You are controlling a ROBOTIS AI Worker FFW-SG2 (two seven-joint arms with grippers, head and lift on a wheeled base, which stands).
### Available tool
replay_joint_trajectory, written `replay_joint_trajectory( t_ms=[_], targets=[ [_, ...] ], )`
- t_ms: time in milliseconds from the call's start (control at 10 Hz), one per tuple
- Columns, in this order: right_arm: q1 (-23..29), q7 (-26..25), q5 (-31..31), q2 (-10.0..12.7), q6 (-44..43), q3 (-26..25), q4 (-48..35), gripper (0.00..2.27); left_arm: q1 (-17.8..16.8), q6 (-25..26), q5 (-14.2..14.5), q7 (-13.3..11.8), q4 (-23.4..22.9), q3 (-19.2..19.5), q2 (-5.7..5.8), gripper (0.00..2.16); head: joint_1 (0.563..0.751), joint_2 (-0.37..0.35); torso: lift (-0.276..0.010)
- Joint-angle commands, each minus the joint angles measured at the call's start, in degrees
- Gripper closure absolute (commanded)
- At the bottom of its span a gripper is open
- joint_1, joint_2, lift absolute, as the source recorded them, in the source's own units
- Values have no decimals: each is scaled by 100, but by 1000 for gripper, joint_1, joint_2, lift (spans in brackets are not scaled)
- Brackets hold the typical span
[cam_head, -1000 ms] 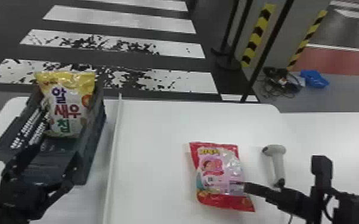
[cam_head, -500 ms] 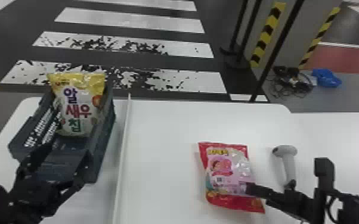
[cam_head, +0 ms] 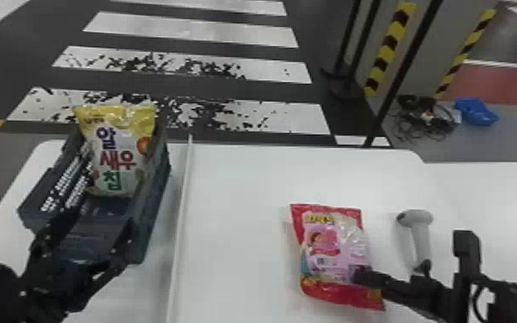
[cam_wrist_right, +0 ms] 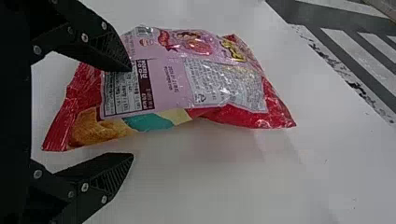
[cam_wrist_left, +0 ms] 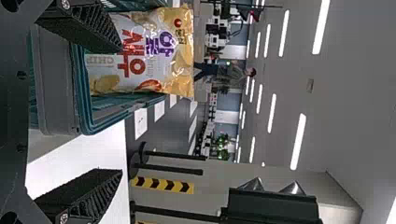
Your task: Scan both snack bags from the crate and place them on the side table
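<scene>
Two snack bags show, one for each gripper. The left gripper (cam_head: 83, 236) hangs at the near end of the one crate (cam_head: 152, 214), fingers wide apart, empty; ahead of it the yellow-topped bag (cam_head: 118, 159) leans upright inside, with the crate's near end in the way. The right gripper (cam_head: 365, 275) is also spread wide and grips nothing: one finger overlaps the red-and-pink bag (cam_head: 335, 249), which lies on the white table (cam_head: 236, 240). One scanner (cam_head: 421, 240) lies just beyond the right gripper. One raised white strip (cam_head: 180, 223) runs between the two grippers.
</scene>
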Motion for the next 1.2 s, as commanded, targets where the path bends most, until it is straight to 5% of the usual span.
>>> replay_joint_trajectory(
  t_ms=[0, 100, 500, 1100],
  targets=[
    [-9, 39, 37, -22, 0, 11, 1, 1592, 0, -1, 0, 4, 5, -6, -2, 76, 695, -134, -95],
    [-18, 39, 178, -22, 0, 38, 1, 2260, 0, -1, 0, 4, 13, -6, -11, 76, 695, -134, -95],
    [-18, 171, 55, -48, 88, -103, 10, 2260, 0, -1, 0, 4, -4, -6, -2, 76, 695, -144, -95],
    [-97, 65, -1097, 22, -580, -1228, -272, 2260, 9, -1, 0, 4, -22, 3, 7, 80, 695, -177, -95]
  ],
)
